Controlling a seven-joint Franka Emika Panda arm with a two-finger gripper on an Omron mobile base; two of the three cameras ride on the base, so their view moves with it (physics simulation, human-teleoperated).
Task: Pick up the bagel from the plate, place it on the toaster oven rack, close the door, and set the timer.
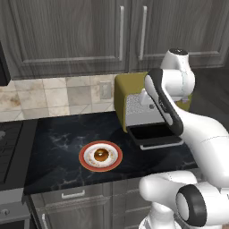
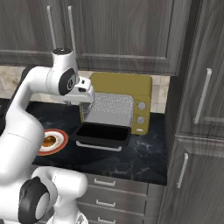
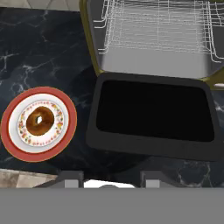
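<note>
The bagel (image 3: 40, 120) lies in the middle of the plate (image 3: 13, 144), on the dark counter left of the toaster oven. Both also show in the base views: bagel (image 1: 101, 155) (image 2: 49, 141), plate (image 1: 85, 157) (image 2: 61, 140). The door (image 3: 151, 116) (image 1: 154, 134) (image 2: 103, 133) hangs folded down flat, and the toaster oven rack (image 3: 157, 26) (image 2: 113, 104) lies bare inside the cavity. My gripper (image 3: 112, 179) hovers above the counter in front of the lowered door, to the right of the plate. It is open, with nothing between its fingers.
The olive toaster oven (image 2: 127, 83) has two knobs (image 2: 141, 106) on its right side. A stove (image 1: 9, 147) borders the counter on the left. A tall cabinet (image 2: 201, 109) closes off the right. Wall cabinets (image 1: 89, 31) hang above.
</note>
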